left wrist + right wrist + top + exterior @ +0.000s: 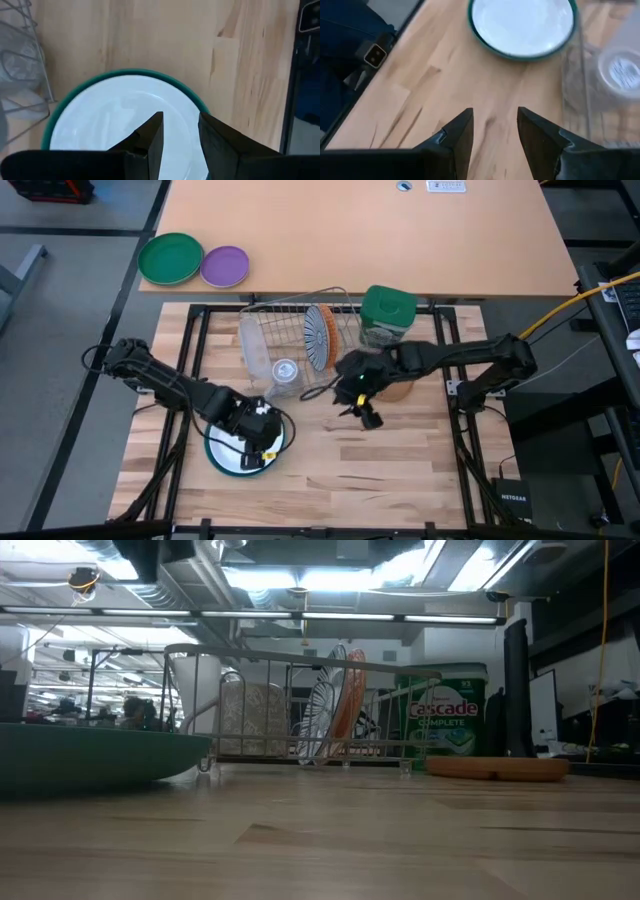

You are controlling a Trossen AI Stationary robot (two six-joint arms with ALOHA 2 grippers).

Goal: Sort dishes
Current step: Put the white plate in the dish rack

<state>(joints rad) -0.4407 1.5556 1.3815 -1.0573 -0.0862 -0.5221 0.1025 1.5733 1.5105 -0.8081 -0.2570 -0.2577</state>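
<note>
White plate (238,452), nested in the teal plate (214,457) at the tabletop's (400,470) seven o'clock, awaits grasping: left tool (180,132) hovers above, narrowly parted, empty. Right tool (494,131) moves near centre, parted, empty.

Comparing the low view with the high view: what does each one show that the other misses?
Only the low view shows the canister's Cascade label. Only the high view shows the green plate, the purple plate, and both grippers: left gripper over the white plate, right gripper over bare table. Both show the wire rack holding the striped plate.
</note>
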